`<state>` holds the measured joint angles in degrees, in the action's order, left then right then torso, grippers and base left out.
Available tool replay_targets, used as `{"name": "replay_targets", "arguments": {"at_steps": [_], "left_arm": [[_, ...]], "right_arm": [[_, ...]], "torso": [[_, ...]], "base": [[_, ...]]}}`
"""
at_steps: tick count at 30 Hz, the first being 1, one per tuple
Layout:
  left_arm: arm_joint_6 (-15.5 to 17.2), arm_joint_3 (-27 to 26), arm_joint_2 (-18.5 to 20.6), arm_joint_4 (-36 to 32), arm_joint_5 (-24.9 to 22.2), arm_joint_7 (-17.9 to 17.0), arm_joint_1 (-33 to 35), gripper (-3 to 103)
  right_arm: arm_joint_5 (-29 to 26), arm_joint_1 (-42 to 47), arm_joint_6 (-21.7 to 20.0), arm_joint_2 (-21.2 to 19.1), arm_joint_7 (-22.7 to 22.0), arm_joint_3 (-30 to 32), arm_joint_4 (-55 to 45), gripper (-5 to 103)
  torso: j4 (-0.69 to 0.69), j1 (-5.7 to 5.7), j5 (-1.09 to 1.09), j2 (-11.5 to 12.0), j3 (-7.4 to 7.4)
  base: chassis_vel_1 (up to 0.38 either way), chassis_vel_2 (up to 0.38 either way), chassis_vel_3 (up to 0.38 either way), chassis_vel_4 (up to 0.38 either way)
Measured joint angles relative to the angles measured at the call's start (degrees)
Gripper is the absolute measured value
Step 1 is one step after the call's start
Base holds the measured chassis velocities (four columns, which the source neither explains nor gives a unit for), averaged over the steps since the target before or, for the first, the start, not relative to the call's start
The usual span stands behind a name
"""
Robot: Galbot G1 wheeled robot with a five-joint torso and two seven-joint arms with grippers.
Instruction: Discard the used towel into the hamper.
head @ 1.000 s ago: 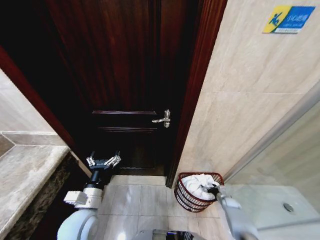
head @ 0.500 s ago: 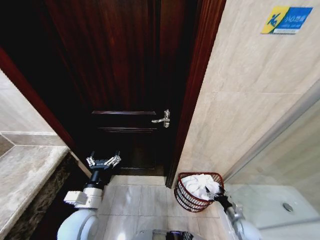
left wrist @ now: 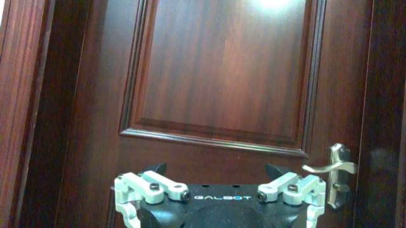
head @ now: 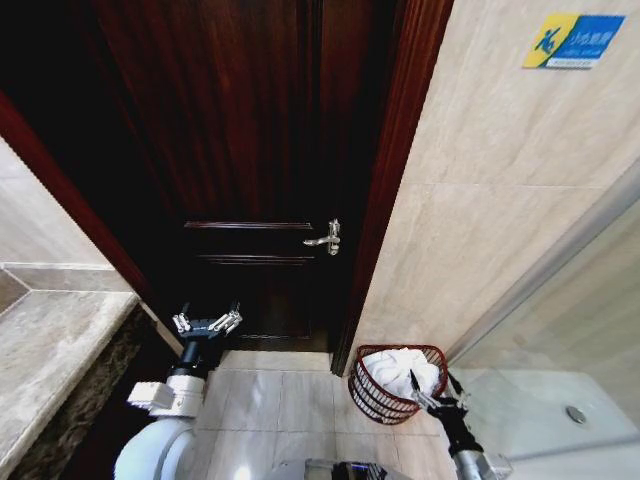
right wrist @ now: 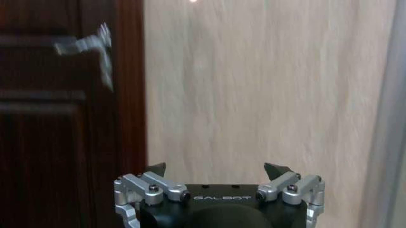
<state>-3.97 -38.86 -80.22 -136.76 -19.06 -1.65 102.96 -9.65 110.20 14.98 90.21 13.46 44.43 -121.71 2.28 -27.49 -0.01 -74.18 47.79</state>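
Two tools spread open, empty: right tool (head: 436, 391) raised well above small round reddish-brown wire hamper (head: 376, 398); left tool (head: 206, 321) parked near dark wooden door (head: 250, 150). Crumpled white towel (head: 398, 368) inside hamper; probably light, soft, pinchable at any raised fold.

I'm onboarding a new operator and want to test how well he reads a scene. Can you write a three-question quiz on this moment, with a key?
1. True or false: the towel lies inside the hamper.
2. The right gripper is: A) shut on the towel, B) open and empty well above the hamper, C) on the door handle.
3. What does the left gripper face?

Key:
1. True; the white towel fills the basket's top.
2. B.
3. The dark wooden door, with fingers open and nothing held.
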Motion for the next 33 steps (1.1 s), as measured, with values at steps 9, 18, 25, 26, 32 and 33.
{"name": "replay_targets", "arguments": {"at_steps": [9,18,25,26,32,33], "left_arm": [[0.00,0.00,0.00,0.00,0.00,0.00,0.00,100],[0.00,0.00,0.00,0.00,0.00,0.00,0.00,100],[0.00,0.00,0.00,0.00,0.00,0.00,0.00,100],[0.00,0.00,0.00,0.00,0.00,0.00,0.00,100],[0.00,0.00,0.00,0.00,0.00,0.00,0.00,100],[0.00,0.00,0.00,0.00,0.00,0.00,0.00,100]], "right_arm": [[2.41,0.57,-3.39,1.90,0.05,-0.63,-13.04,100],[2.74,0.18,-2.31,1.92,1.95,0.29,-14.99,100],[1.29,0.43,-1.35,1.93,2.55,0.50,-14.35,100],[1.22,0.35,-1.34,2.14,2.62,0.42,-14.35,100],[1.19,0.30,-1.34,2.13,2.64,0.39,-14.23,100],[1.19,0.28,-1.34,2.10,2.64,0.38,-14.19,100]], "torso": [[0.00,0.00,0.00,0.01,0.00],[-0.01,0.00,0.01,0.01,0.00],[-0.01,0.00,0.01,0.01,0.00],[-0.01,0.00,0.02,0.01,0.00],[-0.01,0.00,0.01,0.01,0.00],[0.00,0.00,0.01,0.01,0.00]], "base": [[0.000,0.000,0.000,0.000],[0.000,0.000,0.000,0.000],[0.000,0.000,0.000,0.000],[0.000,0.000,0.000,0.000],[0.000,0.000,0.000,0.000],[0.000,0.000,0.000,0.000]]}}
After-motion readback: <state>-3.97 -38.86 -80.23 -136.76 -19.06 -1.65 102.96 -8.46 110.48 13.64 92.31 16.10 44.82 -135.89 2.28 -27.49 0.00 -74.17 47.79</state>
